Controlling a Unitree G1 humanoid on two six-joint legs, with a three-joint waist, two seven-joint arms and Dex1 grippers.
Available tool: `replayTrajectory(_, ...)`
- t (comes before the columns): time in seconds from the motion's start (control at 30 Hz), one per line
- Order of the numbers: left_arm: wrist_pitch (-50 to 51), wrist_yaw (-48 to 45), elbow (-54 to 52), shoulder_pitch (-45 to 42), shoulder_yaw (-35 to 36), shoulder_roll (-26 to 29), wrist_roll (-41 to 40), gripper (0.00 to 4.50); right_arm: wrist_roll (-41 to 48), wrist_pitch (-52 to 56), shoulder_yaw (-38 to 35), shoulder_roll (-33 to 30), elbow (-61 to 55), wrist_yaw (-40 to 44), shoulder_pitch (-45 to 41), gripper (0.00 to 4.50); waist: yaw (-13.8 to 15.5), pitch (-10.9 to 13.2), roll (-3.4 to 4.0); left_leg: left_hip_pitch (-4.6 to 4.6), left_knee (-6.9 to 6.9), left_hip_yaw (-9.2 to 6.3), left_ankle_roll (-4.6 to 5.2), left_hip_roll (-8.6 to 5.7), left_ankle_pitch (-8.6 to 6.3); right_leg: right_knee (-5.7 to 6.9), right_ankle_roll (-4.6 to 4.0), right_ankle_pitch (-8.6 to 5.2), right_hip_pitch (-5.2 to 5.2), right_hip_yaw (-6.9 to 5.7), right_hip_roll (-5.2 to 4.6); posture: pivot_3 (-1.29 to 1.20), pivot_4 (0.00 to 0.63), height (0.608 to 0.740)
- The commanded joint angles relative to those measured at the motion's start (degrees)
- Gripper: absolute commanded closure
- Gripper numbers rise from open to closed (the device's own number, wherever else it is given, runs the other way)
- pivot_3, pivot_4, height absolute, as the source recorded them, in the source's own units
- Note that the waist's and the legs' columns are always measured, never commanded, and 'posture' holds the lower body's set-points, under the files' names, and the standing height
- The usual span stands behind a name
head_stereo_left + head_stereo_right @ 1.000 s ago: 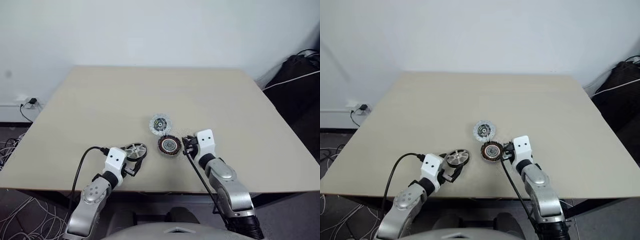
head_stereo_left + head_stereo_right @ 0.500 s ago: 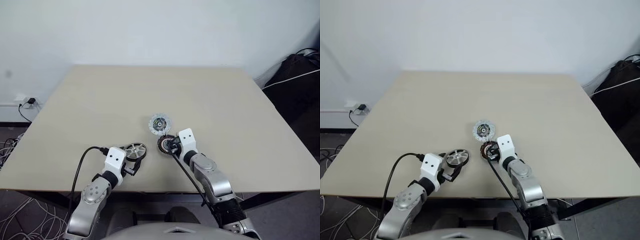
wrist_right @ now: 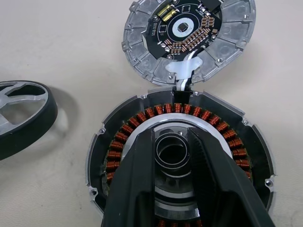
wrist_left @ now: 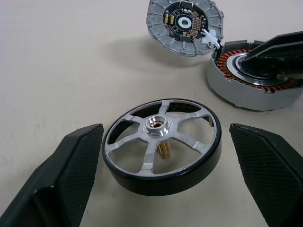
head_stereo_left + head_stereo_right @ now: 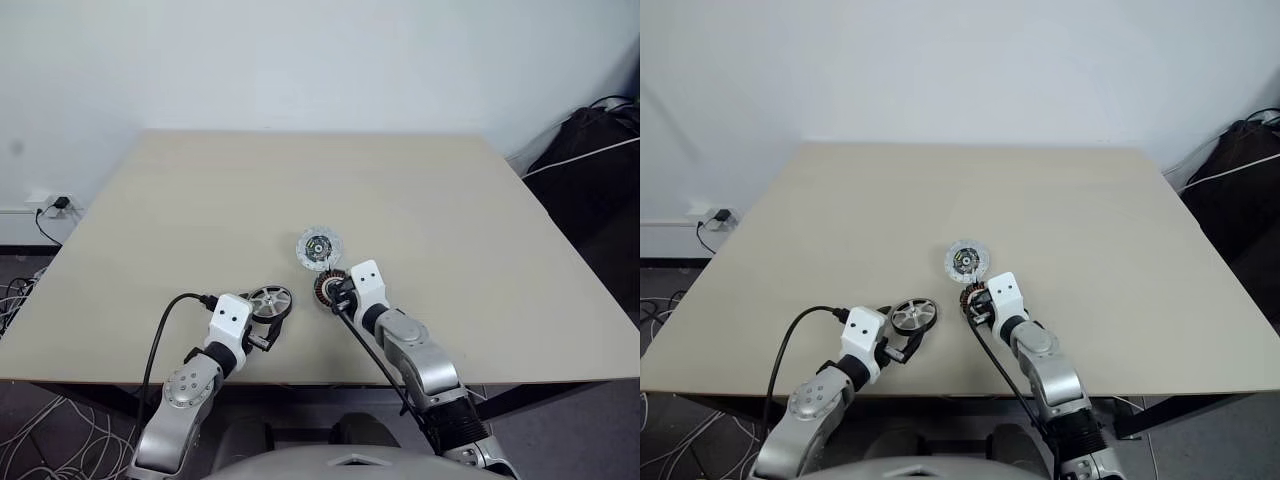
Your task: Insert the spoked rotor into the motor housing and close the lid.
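The spoked rotor (image 4: 161,142), silver spokes in a black rim, lies flat on the table near its front edge. My left gripper (image 4: 165,135) is open, one finger on each side of the rotor and neither touching it. To its right is the motor housing (image 3: 142,116) with its ring of copper windings. My right gripper (image 3: 171,137) reaches over it, open by a narrow gap, with the housing's centre ring showing between the fingers; I cannot tell if they touch it. The lid (image 5: 318,247) lies just beyond the housing, circuit face up, joined to it by a short white lead.
The beige table (image 5: 300,180) stretches far behind the parts. A black cable (image 5: 160,335) loops from my left wrist over the front edge. A dark bag (image 5: 600,150) sits off the table's right side, and floor cables (image 5: 20,290) lie to the left.
My right gripper has swung left and down from beside the housing's right edge to over its centre. The left gripper, rotor and lid have not moved.
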Motion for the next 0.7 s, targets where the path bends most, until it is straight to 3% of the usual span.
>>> replayTrajectory(0.03,-0.4,0.4,-1.9,-0.8,0.0,-0.4,0.0,0.0,0.2,-1.0,-0.3,0.3,-0.7,0.0,-1.2,2.78,0.0,0.0,0.0,0.0,0.0,0.0,0.0,0.0,0.0,0.0,0.0,0.0,0.0,0.0,0.0,0.0,0.0,0.74)
replayTrajectory(0.13,-0.4,0.5,-2.1,-0.7,0.0,-0.4,0.0,0.0,0.9,-0.4,-0.3,-0.1,-3.0,1.0,-0.5,1.84,-0.1,0.0,0.0,0.0,0.0,0.0,0.0,0.0,0.0,0.0,0.0,0.0,0.0,0.0,0.0,0.0,0.0,0.74)
replayTrajectory(0.33,-0.3,0.5,-2.0,-0.7,0.0,-0.3,-0.1,0.0,3.6,1.1,-0.4,0.0,-10.5,2.8,0.2,1.84,-0.1,0.0,0.01,-0.01,0.02,-0.01,0.01,-0.01,0.0,0.0,0.02,0.01,0.0,0.0,-0.01,0.0,0.0,0.74)
replayTrajectory(0.6,-0.3,0.4,-1.6,-1.0,-0.3,-0.3,-0.1,0.0,1.0,5.5,1.8,2.1,-9.3,-1.0,-3.4,4.44,-0.1,0.0,0.01,-0.01,0.01,0.0,0.0,0.0,0.0,0.0,0.01,0.01,-0.1,0.0,-0.01,0.0,0.0,0.74)
replayTrajectory(0.7,-0.3,0.5,-1.5,-1.1,-0.4,-0.5,-0.1,0.0,-0.6,7.4,3.3,3.0,-6.3,-2.4,-5.2,4.44,-0.2,0.0,0.01,-0.01,0.0,-0.01,0.0,0.01,0.0,0.0,0.01,0.01,-0.14,-0.01,0.0,0.0,0.0,0.74)
